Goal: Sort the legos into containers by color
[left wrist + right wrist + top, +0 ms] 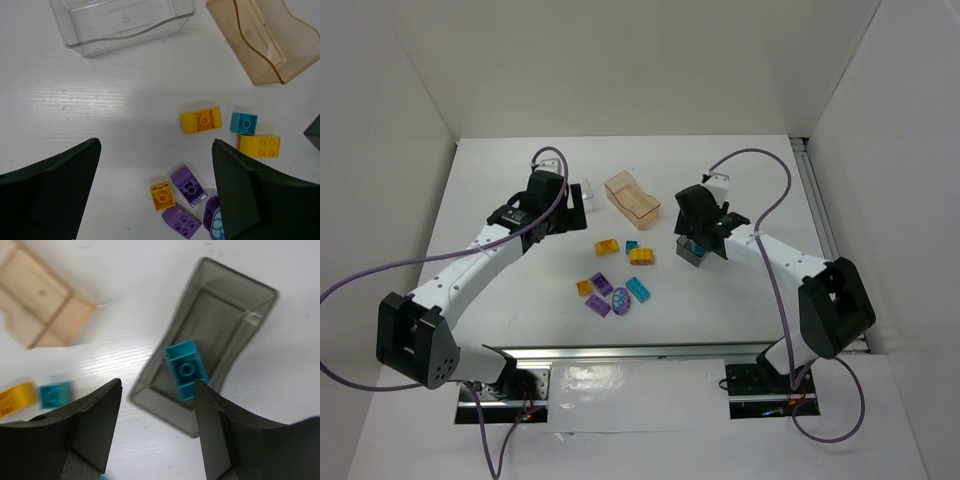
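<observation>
Right wrist view has the right pincer (157,390) spread wide over the smoky grey bin (235,315). A cyan brick (186,369) sits inside the bin's outline, right up against the edge of one finger. It's blurry, so I can't tell if it's actually lying on the bin floor, but nothing looks pinched. The left pincer (156,145) is spread and empty too, hanging over the loose pile on the tabletop (75,100). That pile has two bigger yellow bricks (201,120) with a second cyan brick (244,123) just beside them, a small yellow brick (162,195), and two purple bricks (188,186). The rounded purple piece (216,227) is half hidden by a finger. The clear bin (125,20) and amber bin (260,40) sit beyond the pile, with no brick showing in the parts I can see. Handling-wise, I'd guess these are light, hard, slick plastic, so squeeze across the flat side walls, not the studs or the sloped purple faces. The rounded one will probably want to squirt out, so go slow and centre it. The bins look light too, and a nudge could slide them.
</observation>
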Controlling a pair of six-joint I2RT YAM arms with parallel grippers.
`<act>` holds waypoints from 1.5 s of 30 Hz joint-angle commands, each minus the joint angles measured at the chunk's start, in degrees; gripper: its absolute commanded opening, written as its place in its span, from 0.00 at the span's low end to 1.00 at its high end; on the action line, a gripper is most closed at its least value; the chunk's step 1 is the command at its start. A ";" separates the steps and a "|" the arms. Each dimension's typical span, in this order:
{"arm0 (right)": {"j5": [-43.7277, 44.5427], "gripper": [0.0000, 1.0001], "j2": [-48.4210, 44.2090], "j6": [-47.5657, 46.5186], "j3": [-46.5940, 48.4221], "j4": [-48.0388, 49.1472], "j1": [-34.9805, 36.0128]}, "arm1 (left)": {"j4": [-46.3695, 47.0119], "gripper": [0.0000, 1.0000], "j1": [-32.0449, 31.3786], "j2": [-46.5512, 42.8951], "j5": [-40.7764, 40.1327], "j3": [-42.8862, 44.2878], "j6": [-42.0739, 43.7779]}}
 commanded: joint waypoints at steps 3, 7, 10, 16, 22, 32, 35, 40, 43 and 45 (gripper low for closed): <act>-0.23 0.60 -1.69 -1.07 4.45 2.23 7.60 | -0.41 1.00 0.20 0.86 -0.14 2.48 0.07; -1.72 0.59 1.21 -3.19 3.93 3.55 13.94 | -0.94 1.00 0.20 0.86 -0.66 3.01 0.07; -2.87 0.66 2.36 -4.94 1.12 3.55 18.06 | -1.64 1.00 0.20 1.47 -0.67 3.62 -0.45; -11.03 0.82 0.35 -7.93 -6.88 3.55 22.21 | -2.26 1.00 0.20 2.88 -0.14 4.15 -0.46; -19.38 0.83 -0.28 -13.28 -9.79 6.37 24.06 | -3.49 1.00 0.20 3.94 -0.14 4.77 -0.46; -14.30 0.78 11.58 -14.35 -1.97 4.61 26.96 | -3.49 1.00 0.20 3.41 -0.14 4.77 -0.46; -12.71 0.73 12.38 -14.35 -1.44 4.61 26.96 | -4.02 1.00 0.20 3.41 -0.14 4.77 -0.46; -9.90 0.57 11.85 -13.74 -1.44 5.22 26.96 | -4.02 1.00 0.20 3.41 -0.14 4.77 -0.46; -7.89 0.53 8.88 -13.21 -1.96 5.22 26.96 | -4.02 1.00 0.20 3.41 -0.14 4.77 -0.46; -6.48 0.52 7.29 -12.60 -1.96 4.61 26.96 | -4.02 1.00 0.20 3.41 -0.14 4.77 -0.46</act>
